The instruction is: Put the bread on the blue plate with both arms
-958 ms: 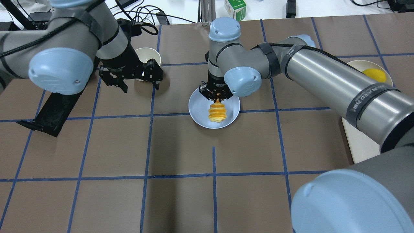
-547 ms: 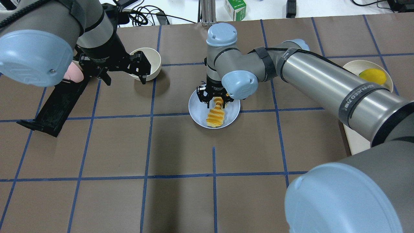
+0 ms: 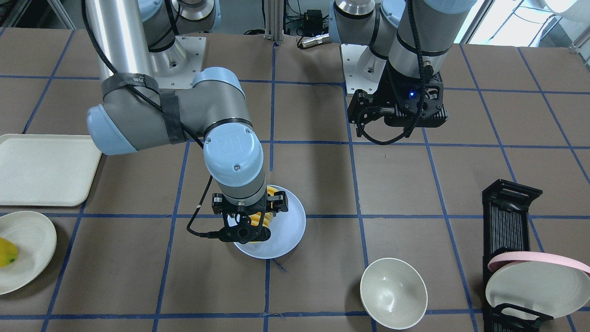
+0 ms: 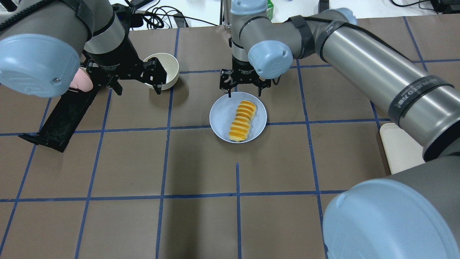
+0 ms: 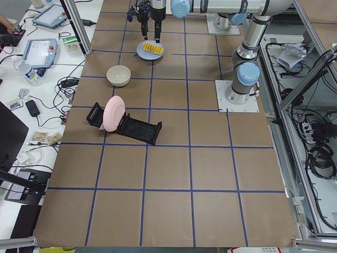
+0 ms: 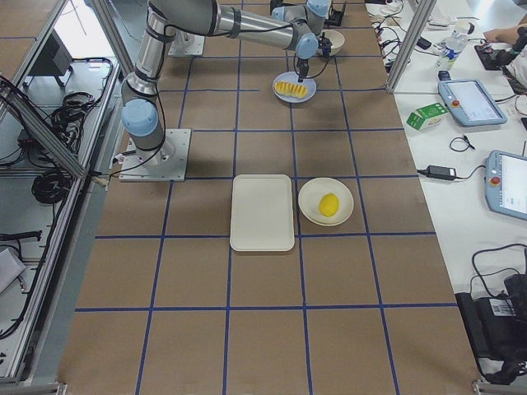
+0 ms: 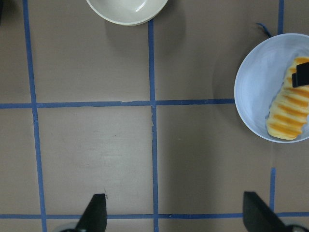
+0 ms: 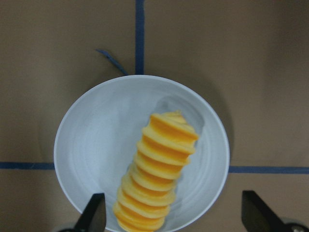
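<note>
The bread, a ridged orange-yellow loaf, lies flat on the pale blue plate at the table's middle. My right gripper is open and empty, raised just above the plate's far rim. In the right wrist view the bread lies on the plate between the spread fingertips. My left gripper is open and empty, hanging over the table left of the plate, next to the white bowl. The left wrist view shows the plate at its right edge.
A black rack holds a pink-rimmed plate at the left. A cream tray and a cream plate with a yellow fruit lie on the robot's right side.
My right gripper has let go of the bread, opened, and risen toward the far side. The bread now lies flat on the plate. My left arm drew back toward the left.
</note>
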